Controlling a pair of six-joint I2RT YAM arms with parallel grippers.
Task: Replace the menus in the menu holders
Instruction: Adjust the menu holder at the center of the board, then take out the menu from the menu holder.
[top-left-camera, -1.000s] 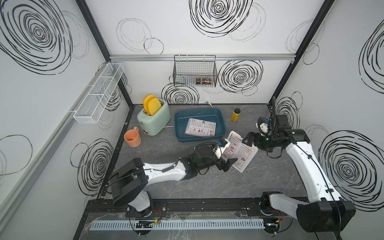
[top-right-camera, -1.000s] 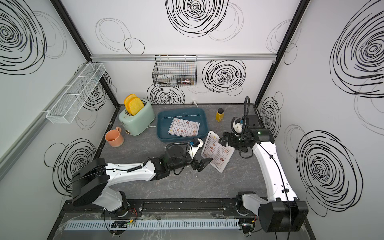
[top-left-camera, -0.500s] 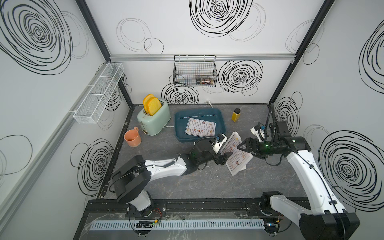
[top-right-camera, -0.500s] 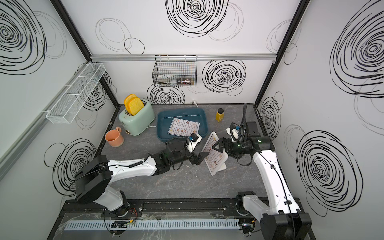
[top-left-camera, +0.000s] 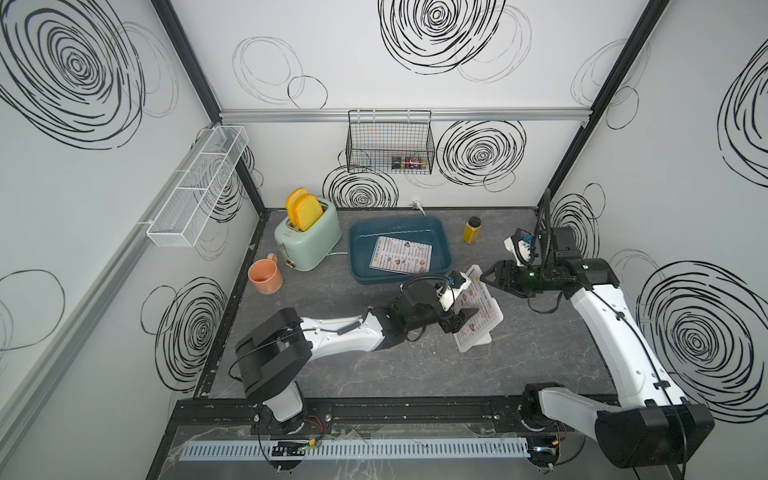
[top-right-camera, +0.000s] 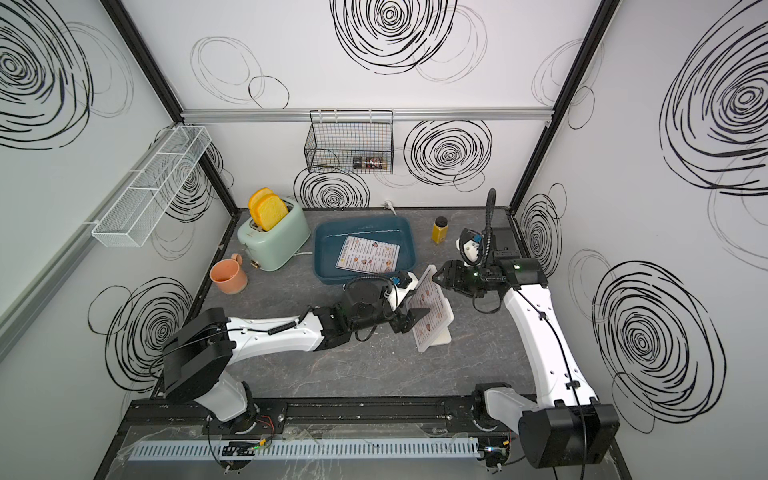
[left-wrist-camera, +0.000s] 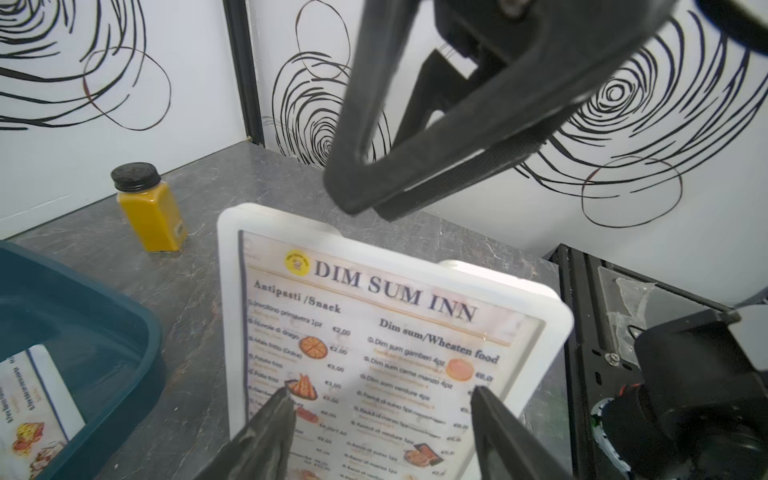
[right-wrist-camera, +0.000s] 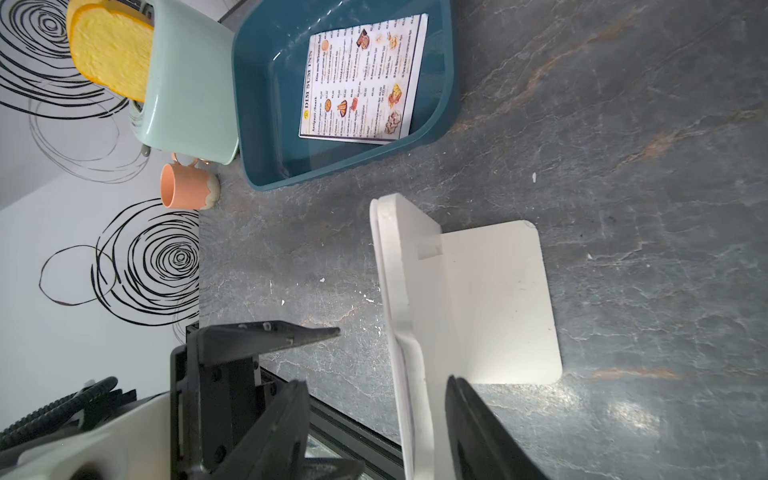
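Note:
The white menu holder (top-left-camera: 478, 320) (top-right-camera: 434, 320) stands leaning at the table's centre right, its foot (right-wrist-camera: 490, 299) on the tabletop. One menu (left-wrist-camera: 374, 353) headed "DIM SUM INN" sits behind its clear front. A second menu (top-left-camera: 401, 260) (right-wrist-camera: 363, 79) lies flat in the dark blue tray (top-left-camera: 374, 237). My left gripper (top-left-camera: 467, 301) (left-wrist-camera: 380, 392) is open, its fingertips (left-wrist-camera: 286, 395) spread before the holder's face. The open right gripper (top-left-camera: 484, 278) (right-wrist-camera: 376, 380) hovers just above the holder's top edge, which lies nearer one finger (right-wrist-camera: 461, 399).
A mint toaster (top-left-camera: 311, 241) holding yellow bread and an orange mug (top-left-camera: 266, 276) stand at the back left. A yellow jar (top-left-camera: 473, 230) stands at the back right. A wire basket (top-left-camera: 390, 143) hangs on the back wall, a white wire shelf (top-left-camera: 199, 191) on the left wall.
The right gripper has stayed near the holder's top edge. The holder now stands more upright. The left gripper has closed in on its face, and both jaws have narrowed.

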